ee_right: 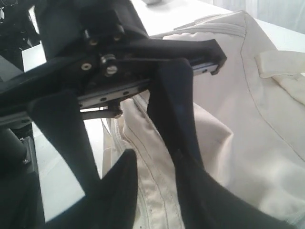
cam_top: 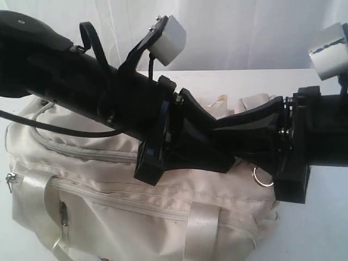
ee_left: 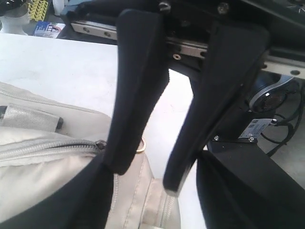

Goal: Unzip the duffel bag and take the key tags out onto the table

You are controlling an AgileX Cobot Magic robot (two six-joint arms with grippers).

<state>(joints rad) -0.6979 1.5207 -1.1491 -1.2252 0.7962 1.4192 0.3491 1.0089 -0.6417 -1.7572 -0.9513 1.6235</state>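
Observation:
The cream duffel bag [cam_top: 109, 185] lies on the white table [cam_top: 310, 228], its zippers shut as far as I can see. Both grippers meet over its right end. My left gripper [ee_left: 147, 175] is open just above the bag's end seam [ee_left: 152, 191], nothing between its fingers. Beside one finger I see the top zipper's slider [ee_left: 100, 144] and a small metal ring [ee_left: 141, 145], also visible as the ring [cam_top: 262, 178]. My right gripper [ee_right: 143, 176] is open, straddling a stitched zipper seam [ee_right: 162, 191] of the bag [ee_right: 257, 119]. The key tags are out of view.
The two arms' fingers cross closely above the bag's end. White camera blocks [cam_top: 168, 32] [cam_top: 329, 51] stick up from the wrists. A black cable [cam_top: 54, 130] drapes over the bag. Bare table [ee_left: 71, 71] runs to a cluttered far edge [ee_left: 40, 19].

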